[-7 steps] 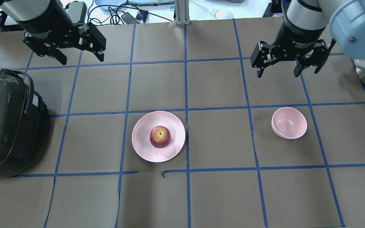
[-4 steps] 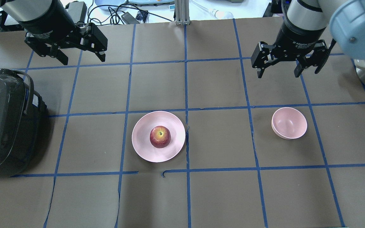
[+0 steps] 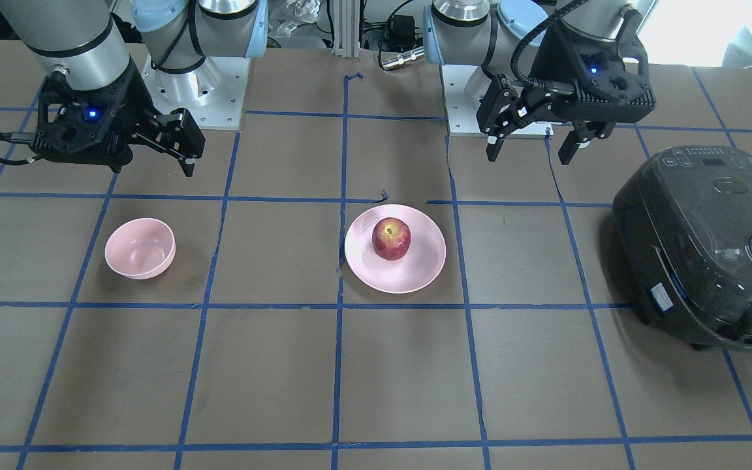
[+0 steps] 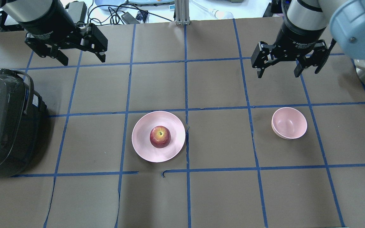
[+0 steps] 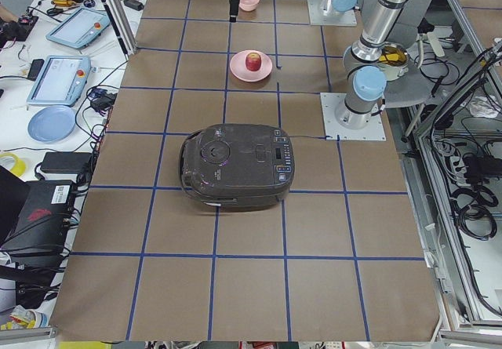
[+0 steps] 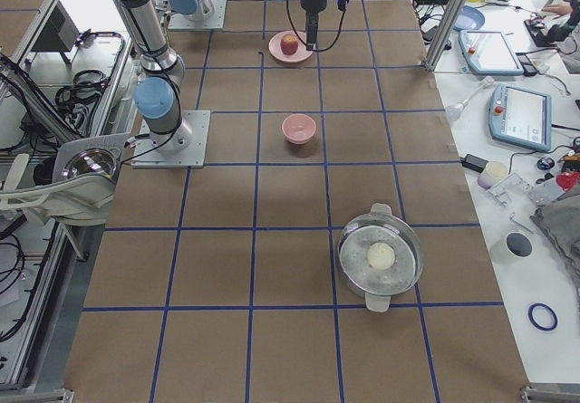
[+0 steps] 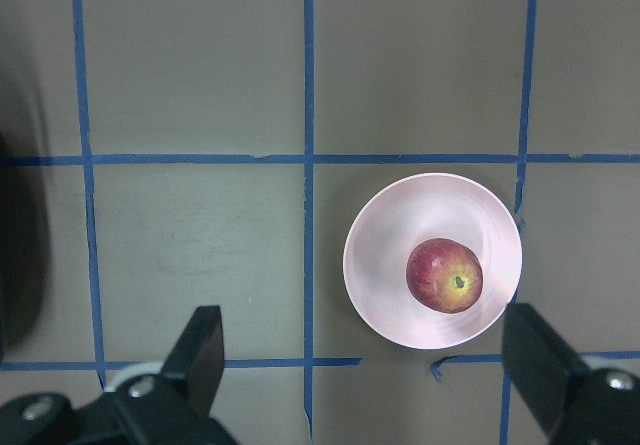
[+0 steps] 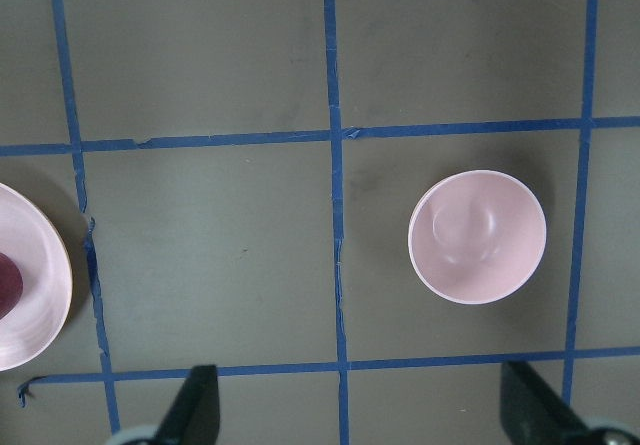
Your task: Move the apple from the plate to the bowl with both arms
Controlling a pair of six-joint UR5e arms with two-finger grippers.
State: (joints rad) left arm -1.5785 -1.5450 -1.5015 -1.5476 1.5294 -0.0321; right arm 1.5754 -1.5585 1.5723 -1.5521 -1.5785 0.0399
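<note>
The red apple (image 4: pixel 160 136) with a yellowish stem patch sits near the middle of the wide pink plate (image 4: pixel 141 126) at the table's centre. It also shows in the front view (image 3: pixel 391 238) and the left wrist view (image 7: pixel 445 275). The small deep pink bowl (image 4: pixel 289 123) stands empty to the plate's right and shows in the right wrist view (image 8: pixel 478 237). My left gripper (image 4: pixel 82 60) is open and empty, high over the far left. My right gripper (image 4: pixel 277 75) is open and empty, above the table beyond the bowl.
A black rice cooker (image 4: pixel 5 123) stands at the left edge of the table. A metal pot (image 6: pixel 381 256) with a pale round thing in it stands at the right end. Blue tape lines grid the brown table cover. Cables and devices lie beyond the far edge.
My left gripper has not moved. The right gripper, the apple, the plate and the bowl have not moved.
</note>
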